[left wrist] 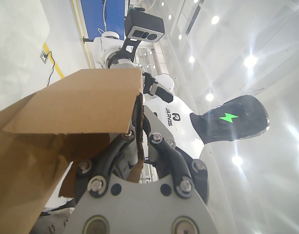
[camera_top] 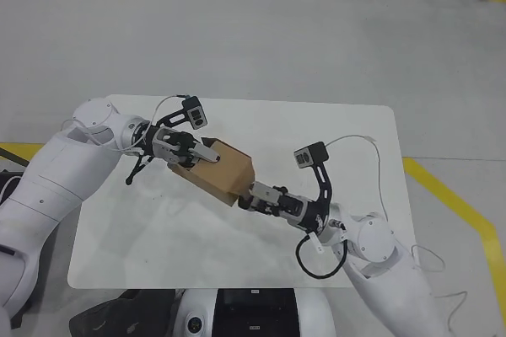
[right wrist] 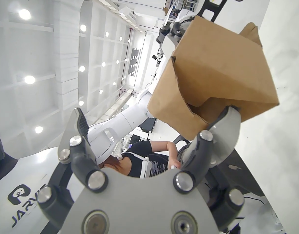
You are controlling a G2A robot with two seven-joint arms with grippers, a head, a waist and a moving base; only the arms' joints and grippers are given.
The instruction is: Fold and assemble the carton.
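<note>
Brown corrugated cardboard forms the carton (camera_top: 222, 173), which the top view places over the middle of the white table (camera_top: 354, 143), slanting from 10 o'clock to 4 o'clock with an arm at each end. From above I cannot tell whether it rests on the table or hangs clear.

At the carton's 10 o'clock end, the top view shows the left gripper (camera_top: 191, 152) but not its grip. The left wrist view does: the left gripper (left wrist: 138, 125) is pressed together on a raw-edged wall of the carton (left wrist: 74, 103), with the fluted edge pinched between its two fingers.

At the 4 o'clock end is the right gripper (camera_top: 255, 197). Its own wrist view shows the right gripper (right wrist: 154, 112) spread wide. One finger (right wrist: 228, 127) meets the carton (right wrist: 220, 69) at its open, flapped end. The other finger (right wrist: 78, 122) stands apart in open air, holding nothing.
</note>
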